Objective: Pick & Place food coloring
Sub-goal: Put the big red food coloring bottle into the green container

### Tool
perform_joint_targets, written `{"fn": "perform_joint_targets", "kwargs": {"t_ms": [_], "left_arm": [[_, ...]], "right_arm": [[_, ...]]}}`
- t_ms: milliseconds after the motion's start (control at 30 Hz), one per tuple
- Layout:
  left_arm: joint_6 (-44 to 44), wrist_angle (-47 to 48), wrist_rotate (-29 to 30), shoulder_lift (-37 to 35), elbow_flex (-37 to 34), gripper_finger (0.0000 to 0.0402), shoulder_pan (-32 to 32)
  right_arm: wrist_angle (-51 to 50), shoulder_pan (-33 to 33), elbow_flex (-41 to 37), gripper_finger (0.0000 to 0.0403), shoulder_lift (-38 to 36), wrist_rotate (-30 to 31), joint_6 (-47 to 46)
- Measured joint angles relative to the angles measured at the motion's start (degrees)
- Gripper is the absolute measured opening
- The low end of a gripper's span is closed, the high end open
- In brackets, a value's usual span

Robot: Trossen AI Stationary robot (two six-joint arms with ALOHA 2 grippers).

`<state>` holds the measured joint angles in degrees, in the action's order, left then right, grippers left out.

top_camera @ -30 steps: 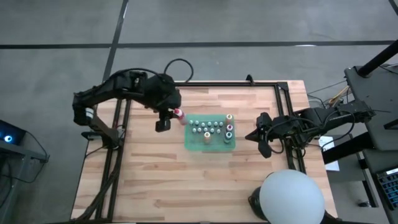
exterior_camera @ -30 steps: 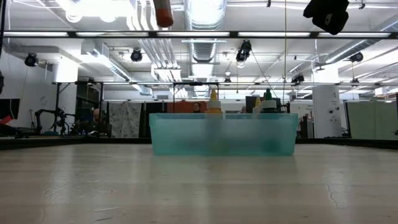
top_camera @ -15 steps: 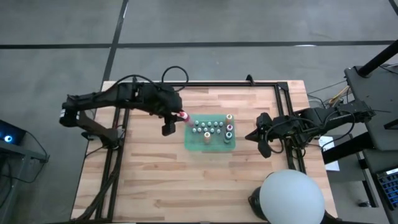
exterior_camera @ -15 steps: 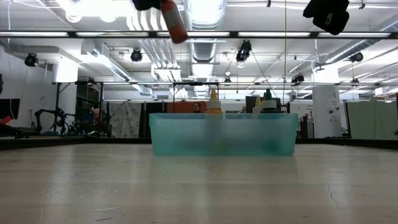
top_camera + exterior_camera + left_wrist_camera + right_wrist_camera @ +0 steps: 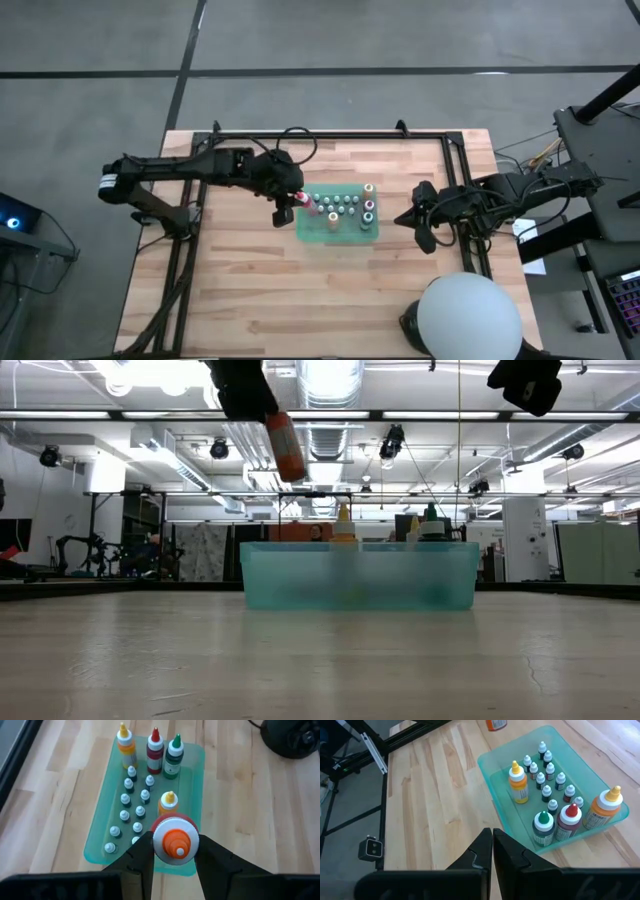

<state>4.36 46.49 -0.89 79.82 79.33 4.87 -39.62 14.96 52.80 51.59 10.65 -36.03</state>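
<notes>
No text, label, brand, number or sign is showing clearly enough to read in any view. The bottles [image 5: 555,802] in the green tray [image 5: 496,775] are carrying labels, but any print on them is appearing too small and blurred to make out.

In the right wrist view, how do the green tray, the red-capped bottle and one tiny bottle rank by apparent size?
1. Green tray, largest.
2. Red-capped bottle.
3. Tiny bottle, smallest, although it also stands farther from the camera.
</notes>
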Motion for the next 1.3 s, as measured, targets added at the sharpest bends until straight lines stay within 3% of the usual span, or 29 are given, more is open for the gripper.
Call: {"fn": "perform_joint_targets", "kwargs": {"t_ms": [1300], "left_arm": [[-4.9,-6.2,1.4,14.1,-4.5,0.0097,-0.6]], "right_arm": [[-0.5,0.0,0.0,0.0008,0.0,0.1,-0.4]]}}
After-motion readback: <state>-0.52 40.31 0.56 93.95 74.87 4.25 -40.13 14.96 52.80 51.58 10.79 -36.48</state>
